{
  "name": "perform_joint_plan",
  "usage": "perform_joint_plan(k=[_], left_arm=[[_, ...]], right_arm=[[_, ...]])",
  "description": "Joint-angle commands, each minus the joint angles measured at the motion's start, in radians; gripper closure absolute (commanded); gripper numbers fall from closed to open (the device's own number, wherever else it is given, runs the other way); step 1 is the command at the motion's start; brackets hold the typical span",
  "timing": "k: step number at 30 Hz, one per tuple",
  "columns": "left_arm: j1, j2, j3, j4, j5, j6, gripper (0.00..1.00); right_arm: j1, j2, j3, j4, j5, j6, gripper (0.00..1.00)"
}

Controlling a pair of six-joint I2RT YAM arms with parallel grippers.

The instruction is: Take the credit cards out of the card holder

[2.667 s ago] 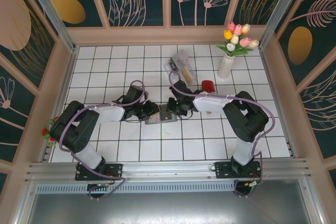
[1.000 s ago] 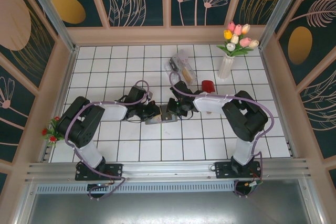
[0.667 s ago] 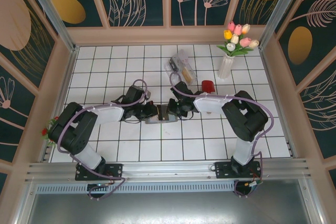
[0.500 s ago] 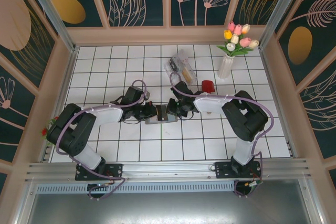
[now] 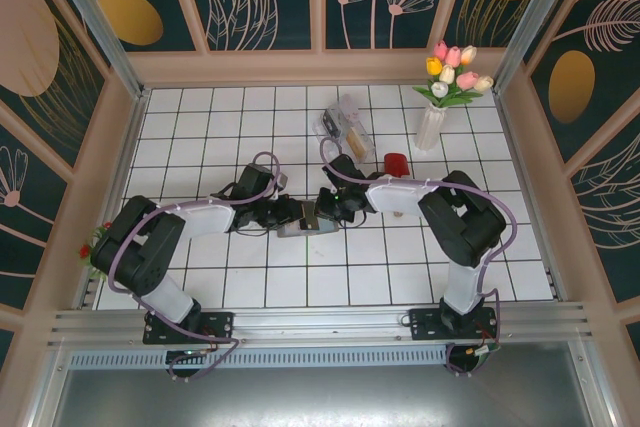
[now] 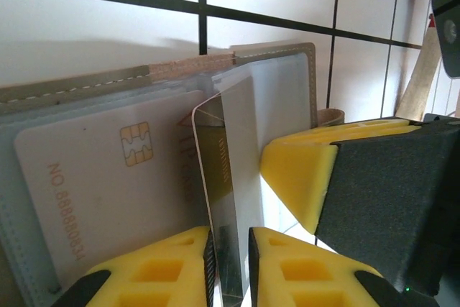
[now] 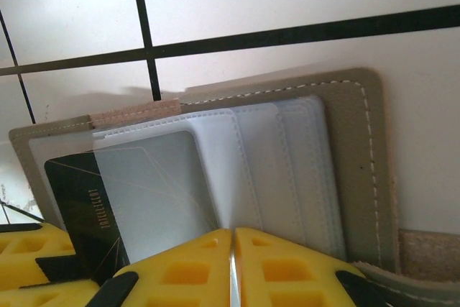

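Observation:
The card holder [image 5: 308, 223] lies open on the white tiles between my two grippers. In the left wrist view its tan border [image 6: 273, 55] frames grey pockets, and a white chip card [image 6: 108, 170] sits in the left one. A dark card with gold print [image 6: 224, 177] stands on edge between the fingers of my left gripper [image 6: 228, 239]; it lies against one pad, with a thin gap at the other. In the right wrist view that dark card [image 7: 75, 206] sticks out from a clear sleeve [image 7: 151, 192]. My right gripper [image 7: 232, 239] is shut on a thin pale edge of the card holder [image 7: 359, 177].
A clear plastic box [image 5: 345, 127] lies behind the grippers, a small red object [image 5: 396, 163] sits to its right, and a white vase of tulips [image 5: 432, 122] stands at the back right. Small red flowers [image 5: 97, 252] sit by the left wall. Panel walls enclose the tiled floor.
My left jaws have closed slightly around the dark card. The left arm's elbow has shifted a little. The card holder and the right gripper have barely moved.

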Motion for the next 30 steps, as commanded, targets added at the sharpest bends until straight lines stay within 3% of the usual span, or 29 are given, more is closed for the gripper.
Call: perform_joint_plan(k=[1, 5, 11, 18, 22, 26, 30], left_arm=[[0.003, 0.024, -0.006, 0.049, 0.036, -0.012, 0.79], [0.004, 0.035, -0.001, 0.035, 0.021, -0.006, 0.88], [0.005, -0.014, 0.035, -0.132, -0.070, 0.077, 0.98], [0.008, -0.123, 0.057, -0.309, -0.167, 0.143, 1.00], [0.008, -0.188, 0.094, -0.396, -0.232, 0.176, 1.00], [0.018, -0.231, 0.173, -0.498, -0.340, 0.217, 1.00], [0.027, -0.275, 0.235, -0.488, -0.326, 0.201, 1.00]], right_arm=[[0.019, 0.053, -0.009, -0.083, -0.002, -0.017, 0.87], [0.019, 0.049, -0.008, -0.089, 0.010, -0.016, 0.88], [0.015, 0.027, -0.017, -0.101, 0.047, -0.004, 0.87], [0.003, -0.009, -0.019, -0.090, 0.055, -0.001, 0.87], [0.005, -0.115, -0.026, 0.013, 0.022, -0.020, 0.86], [0.005, -0.226, 0.014, 0.059, 0.019, -0.060, 0.79], [-0.021, -0.333, -0.012, 0.164, -0.032, -0.070, 0.66]])
